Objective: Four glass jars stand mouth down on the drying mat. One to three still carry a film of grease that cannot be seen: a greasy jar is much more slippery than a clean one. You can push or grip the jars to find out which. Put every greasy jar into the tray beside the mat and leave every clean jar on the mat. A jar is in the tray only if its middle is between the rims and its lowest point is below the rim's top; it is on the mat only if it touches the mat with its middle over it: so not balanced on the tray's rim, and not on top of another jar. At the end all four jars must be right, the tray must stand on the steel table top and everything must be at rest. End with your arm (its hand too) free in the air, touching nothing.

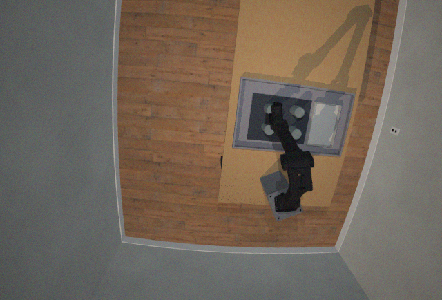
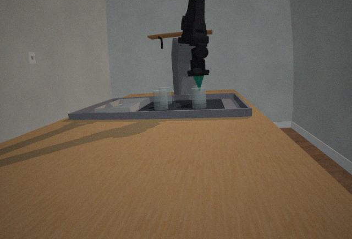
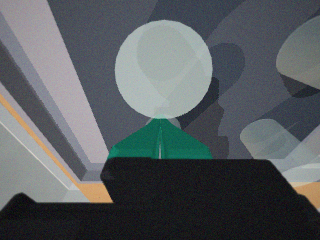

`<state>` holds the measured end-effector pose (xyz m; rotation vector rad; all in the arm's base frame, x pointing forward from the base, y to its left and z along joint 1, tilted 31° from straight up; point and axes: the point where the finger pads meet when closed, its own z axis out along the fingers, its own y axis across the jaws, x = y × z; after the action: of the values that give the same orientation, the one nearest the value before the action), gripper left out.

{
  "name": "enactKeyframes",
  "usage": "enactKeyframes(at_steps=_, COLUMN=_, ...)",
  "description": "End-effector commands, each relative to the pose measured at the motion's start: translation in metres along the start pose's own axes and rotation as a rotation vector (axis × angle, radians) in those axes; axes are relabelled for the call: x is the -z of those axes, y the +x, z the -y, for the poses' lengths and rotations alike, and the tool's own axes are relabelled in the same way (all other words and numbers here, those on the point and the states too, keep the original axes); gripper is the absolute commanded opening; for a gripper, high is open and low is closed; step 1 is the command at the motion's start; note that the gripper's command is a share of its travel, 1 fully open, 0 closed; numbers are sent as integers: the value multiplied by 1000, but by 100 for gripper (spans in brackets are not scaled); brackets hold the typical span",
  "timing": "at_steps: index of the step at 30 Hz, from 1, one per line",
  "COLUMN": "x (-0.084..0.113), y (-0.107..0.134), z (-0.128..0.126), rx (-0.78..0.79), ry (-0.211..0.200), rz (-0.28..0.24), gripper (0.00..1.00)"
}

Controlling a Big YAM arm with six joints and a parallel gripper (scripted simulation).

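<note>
A back left jar (image 1: 268, 108) (image 2: 198, 100) (image 3: 164, 60) stands mouth down on the dark mat (image 1: 257, 110) (image 3: 82, 40). My gripper (image 2: 199, 87) (image 3: 160, 119) is shut and empty, its green tips pointing down at the arm-side edge of that jar; I cannot tell if they touch it. A back right jar (image 1: 299, 112) (image 2: 160, 101) (image 3: 302, 55), a front right jar (image 1: 295, 133) (image 3: 265, 137) and a front left jar (image 1: 267, 130) also stand on the mat. The white tray (image 1: 321, 132) (image 2: 133, 108) beside the mat holds no jar.
The grey raised rim (image 1: 235, 124) (image 2: 170, 114) of the steel table top surrounds the mat and tray. My arm (image 1: 289, 143) (image 2: 196, 17) reaches over the front of the mat, between the left and right jars. Wooden bench (image 1: 296, 21) lies beyond the rim.
</note>
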<state>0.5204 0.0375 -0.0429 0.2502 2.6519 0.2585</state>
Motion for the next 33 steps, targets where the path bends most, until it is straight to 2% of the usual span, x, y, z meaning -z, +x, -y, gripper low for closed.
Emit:
enactKeyframes(at_steps=1, x=-1, y=-23, z=-4, rx=4, ry=-9, rz=31, gripper=0)
enactKeyframes(at_steps=33, x=-1, y=-26, z=-4, rx=4, ry=-9, rz=31, gripper=0)
